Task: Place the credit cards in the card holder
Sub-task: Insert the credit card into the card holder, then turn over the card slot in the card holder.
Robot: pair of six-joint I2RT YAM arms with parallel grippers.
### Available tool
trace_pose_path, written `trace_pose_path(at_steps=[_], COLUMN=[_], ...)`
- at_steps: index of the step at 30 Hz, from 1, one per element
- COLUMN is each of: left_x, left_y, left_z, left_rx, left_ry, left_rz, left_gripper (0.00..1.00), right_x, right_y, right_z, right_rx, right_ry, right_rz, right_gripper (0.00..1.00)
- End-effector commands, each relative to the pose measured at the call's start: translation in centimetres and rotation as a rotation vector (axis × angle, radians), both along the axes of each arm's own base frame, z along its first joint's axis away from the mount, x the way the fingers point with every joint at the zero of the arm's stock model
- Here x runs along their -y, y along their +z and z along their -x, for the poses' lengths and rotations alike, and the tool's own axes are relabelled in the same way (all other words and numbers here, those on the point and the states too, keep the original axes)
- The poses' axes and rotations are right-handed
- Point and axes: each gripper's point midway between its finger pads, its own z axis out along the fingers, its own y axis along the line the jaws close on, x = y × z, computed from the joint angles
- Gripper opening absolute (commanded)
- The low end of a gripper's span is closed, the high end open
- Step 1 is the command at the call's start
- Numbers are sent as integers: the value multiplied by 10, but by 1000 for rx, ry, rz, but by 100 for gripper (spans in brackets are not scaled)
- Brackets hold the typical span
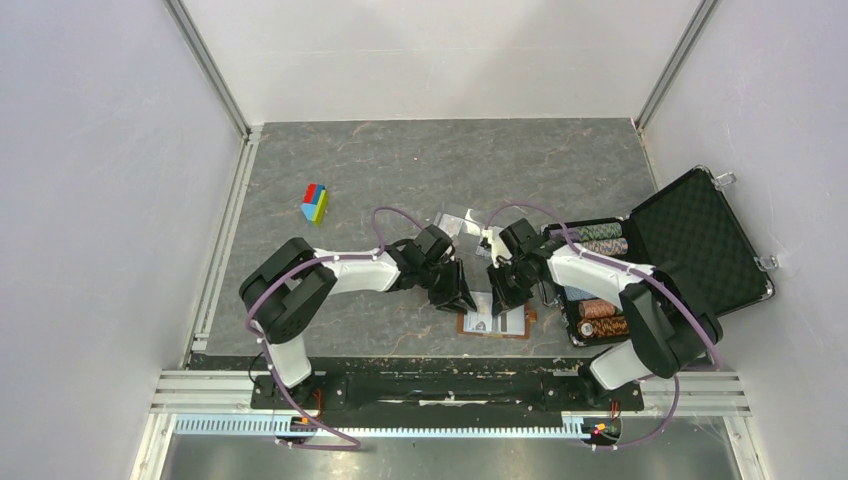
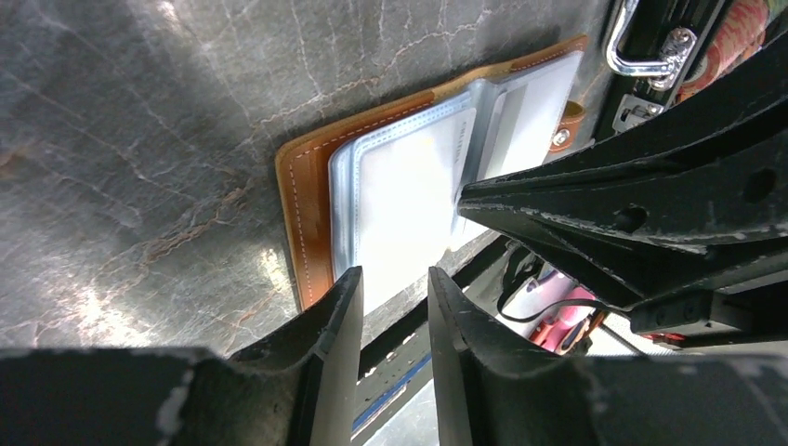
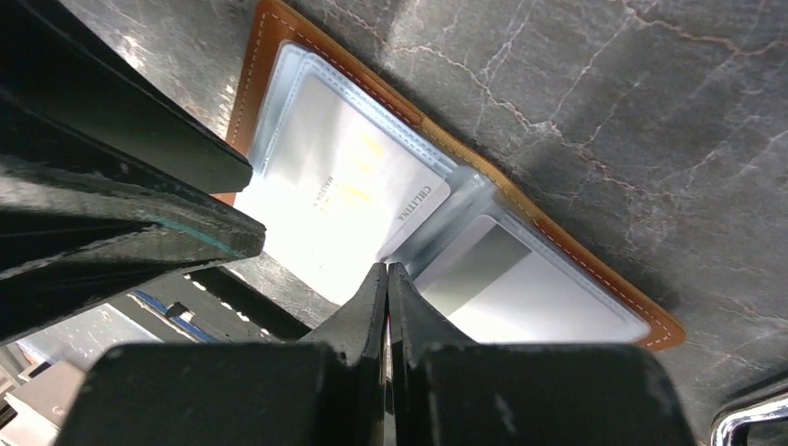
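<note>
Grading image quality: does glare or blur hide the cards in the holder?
Left wrist: glare whitens the holder, print barely legible. Right wrist: glare washes the printed card, though its edge text stays readable. Top external: even light, holder tiny.

Looks like a robotics lab test cell, not a home or a shop. Boxed in on three sides by plain white wall panels (image 1: 90, 200) set in bare aluminium frame posts (image 1: 212, 75). Floored with a grey marble-patterned counter (image 1: 400, 170). Fitted along the near edge with slotted aluminium rails (image 1: 200, 385) carrying two white-and-black robot arms (image 1: 350, 268), looped with purple cables (image 1: 248, 318). Stocked with loose test props: a small multicoloured toy block (image 1: 315, 203) and an open black foam-lined case (image 1: 700, 240) holding stacked poker chips (image 1: 600, 318).
</note>
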Motion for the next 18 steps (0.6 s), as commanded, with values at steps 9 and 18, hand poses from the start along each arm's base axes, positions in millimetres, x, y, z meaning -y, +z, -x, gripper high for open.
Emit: trace_pose_path(at_steps=[9, 18], left_x=[17, 34], left_y=[2, 21], left_z=[-3, -4], left_rx=[48, 79], left_ry=[-59, -77], left_rz=[-31, 62], left_gripper=[41, 2], right_x=[9, -7], right_y=[-19, -4], right_z=[7, -3], right_rx=[-21, 13], right_ry=[22, 34], right_rz=[41, -40], right_gripper=[0, 0])
